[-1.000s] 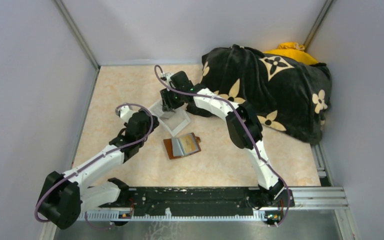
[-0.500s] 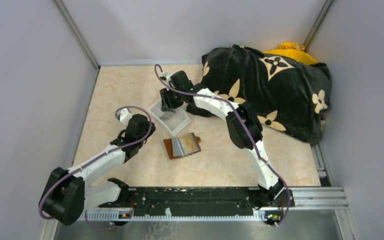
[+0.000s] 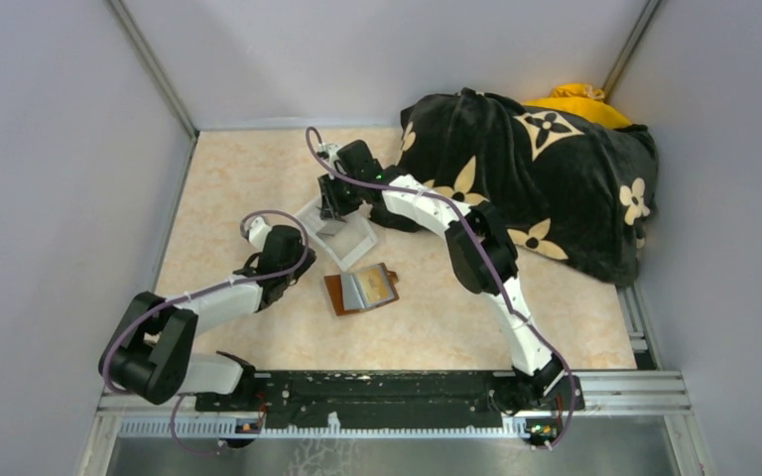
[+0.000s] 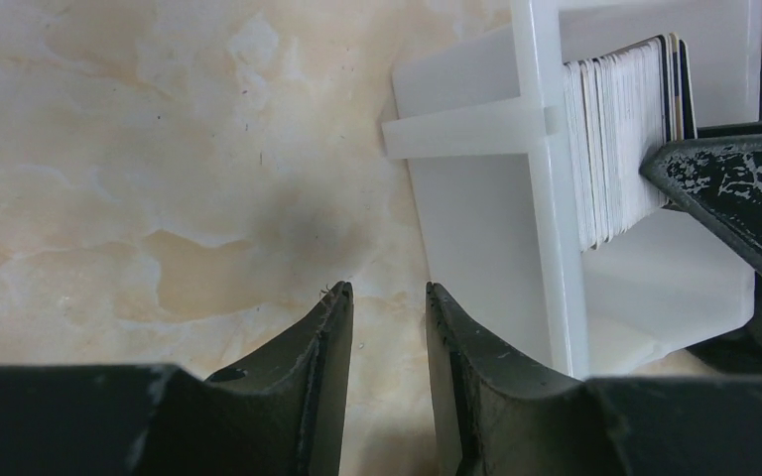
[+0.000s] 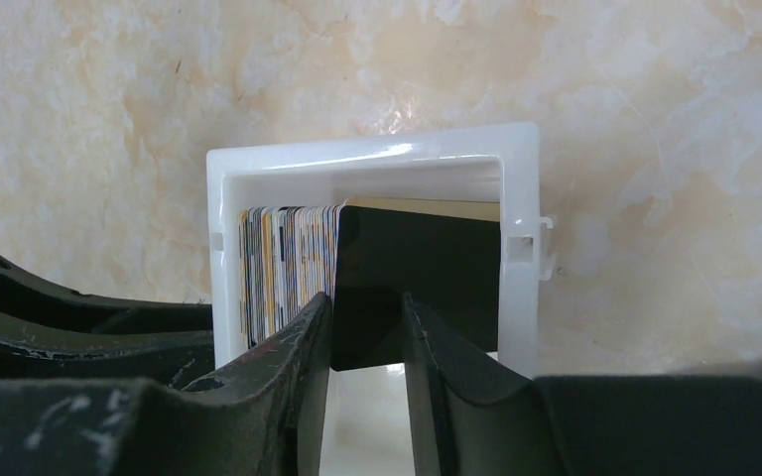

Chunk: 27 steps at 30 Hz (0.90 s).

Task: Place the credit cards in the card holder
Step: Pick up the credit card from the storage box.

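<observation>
The card holder [image 3: 338, 295], a brown wallet, lies open on the table with cards [image 3: 370, 287] showing in it. Behind it stands a clear white tray [image 3: 359, 241] packed with a row of upright credit cards [image 5: 288, 263]. A black card [image 5: 427, 268] leans beside that row. My right gripper [image 5: 367, 305] hangs over the tray, jaws a little apart, and the black card's corner shows through the gap. My left gripper [image 4: 389, 293] is just left of the tray [image 4: 546, 228], low over bare table. It is open and narrow, with nothing between the fingers.
A black blanket with tan flowers [image 3: 536, 178] is heaped at the back right over something yellow [image 3: 571, 99]. Grey walls close in the table on the left, back and right. The right gripper's finger [image 4: 734, 188] reaches into the left wrist view beside the card stack [image 4: 620, 139].
The left arm has come down toward the table, and its jaws have narrowed. The right gripper's jaws have closed in part over the tray. Wallet and tray have not moved.
</observation>
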### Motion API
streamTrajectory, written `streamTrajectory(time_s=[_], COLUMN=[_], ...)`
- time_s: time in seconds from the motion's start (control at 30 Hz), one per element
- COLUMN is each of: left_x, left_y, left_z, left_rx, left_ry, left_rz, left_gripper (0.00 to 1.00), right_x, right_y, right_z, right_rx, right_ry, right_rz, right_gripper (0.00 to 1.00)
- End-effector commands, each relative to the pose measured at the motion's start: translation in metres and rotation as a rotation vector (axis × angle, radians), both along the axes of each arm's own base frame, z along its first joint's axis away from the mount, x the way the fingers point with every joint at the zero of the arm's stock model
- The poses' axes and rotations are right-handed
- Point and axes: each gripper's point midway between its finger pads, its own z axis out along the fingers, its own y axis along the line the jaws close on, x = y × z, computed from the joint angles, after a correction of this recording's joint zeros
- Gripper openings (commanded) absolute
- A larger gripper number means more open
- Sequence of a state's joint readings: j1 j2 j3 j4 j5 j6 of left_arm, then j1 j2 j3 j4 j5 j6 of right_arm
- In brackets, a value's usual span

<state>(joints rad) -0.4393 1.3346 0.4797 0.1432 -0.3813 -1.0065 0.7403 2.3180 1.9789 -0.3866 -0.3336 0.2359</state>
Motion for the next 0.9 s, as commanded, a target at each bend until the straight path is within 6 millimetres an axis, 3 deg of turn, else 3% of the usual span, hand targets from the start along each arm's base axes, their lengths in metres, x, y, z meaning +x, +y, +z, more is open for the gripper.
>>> streamTrajectory(time_s=[0.0, 0.3, 0.87], left_x=[0.016, 0.022, 0.034], left_y=[-0.009, -0.009, -0.006], left_z=[0.011, 0.014, 0.015], left_rx=[-0.075, -0.075, -0.063], left_ry=[-0.051, -0.052, -0.056], left_rz=[0.000, 0.002, 0.003], left_gripper=[0.40, 0.42, 0.42], right_x=[-0.003, -0.015, -0.016], right_y=[0.005, 0.014, 0.014], right_z=[0.004, 0.019, 0.058], right_rx=[-0.006, 0.008, 0.042], right_ry=[-0.018, -0.039, -0.099], right_rz=[0.020, 0.034, 0.025], right_gripper=[0.28, 0.25, 0.23])
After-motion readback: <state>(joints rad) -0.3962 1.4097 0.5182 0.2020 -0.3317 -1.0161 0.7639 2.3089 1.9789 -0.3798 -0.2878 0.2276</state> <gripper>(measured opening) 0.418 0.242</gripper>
